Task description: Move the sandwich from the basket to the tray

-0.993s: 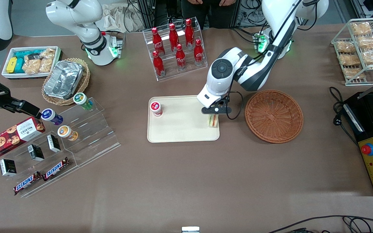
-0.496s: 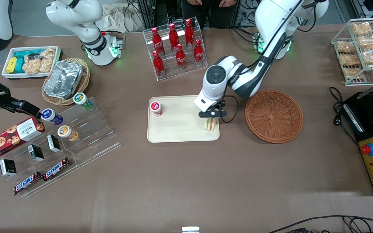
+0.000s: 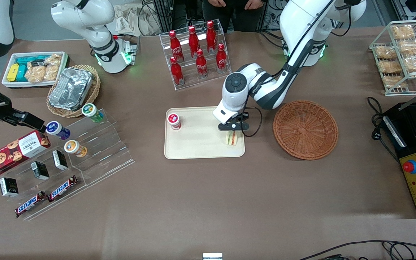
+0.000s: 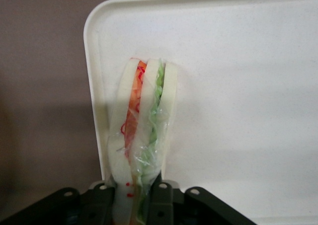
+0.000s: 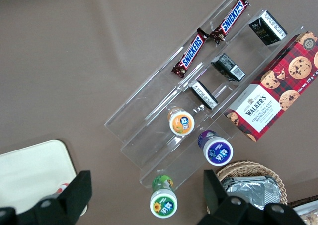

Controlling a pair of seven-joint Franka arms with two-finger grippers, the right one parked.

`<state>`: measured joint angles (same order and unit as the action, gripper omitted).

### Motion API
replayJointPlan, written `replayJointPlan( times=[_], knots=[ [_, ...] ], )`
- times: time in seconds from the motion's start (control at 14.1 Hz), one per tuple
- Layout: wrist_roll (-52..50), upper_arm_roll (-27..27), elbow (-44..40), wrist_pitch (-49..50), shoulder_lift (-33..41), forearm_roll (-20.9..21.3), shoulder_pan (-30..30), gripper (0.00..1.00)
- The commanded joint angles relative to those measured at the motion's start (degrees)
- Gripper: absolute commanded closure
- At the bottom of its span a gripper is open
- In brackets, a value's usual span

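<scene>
The sandwich (image 3: 232, 138) (image 4: 143, 130), a wedge of pale bread with orange, red and green filling, stands on edge over the cream tray (image 3: 197, 144) (image 4: 238, 76), close to the tray's end nearest the basket. My gripper (image 3: 232, 132) (image 4: 133, 195) is shut on the sandwich, one black finger pressing each bread face. The round reddish-brown wicker basket (image 3: 305, 129) sits beside the tray toward the working arm's end, with nothing in it.
A small red-lidded cup (image 3: 173, 121) stands on the tray's other end. A clear rack of red bottles (image 3: 196, 50) is farther from the camera than the tray. A tiered acrylic stand with snacks (image 3: 67, 159) lies toward the parked arm's end. A wire rack of pastries (image 3: 403, 54) stands at the working arm's end.
The gripper has carried the sandwich a little farther over the tray, away from the basket; the arm's elbow swung the same way.
</scene>
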<state>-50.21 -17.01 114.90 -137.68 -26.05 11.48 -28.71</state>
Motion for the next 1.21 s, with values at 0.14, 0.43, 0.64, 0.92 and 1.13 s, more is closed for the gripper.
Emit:
replayJointPlan(
  times=[0.14,0.43,0.64,0.92,1.13],
  knots=[
    [-1.29,0.92,-1.86,0.82,0.82,2.23,-0.82,0.01],
    [-0.77,0.83,-4.41,9.95,9.85,1.44,0.67,0.01],
    [0.63,0.57,-4.24,15.13,17.76,1.09,4.52,0.01],
    [11.59,0.57,-4.42,22.16,26.56,-6.63,11.20,0.01],
    [20.04,0.74,-4.59,26.40,30.61,-11.04,16.31,0.01]
  ],
)
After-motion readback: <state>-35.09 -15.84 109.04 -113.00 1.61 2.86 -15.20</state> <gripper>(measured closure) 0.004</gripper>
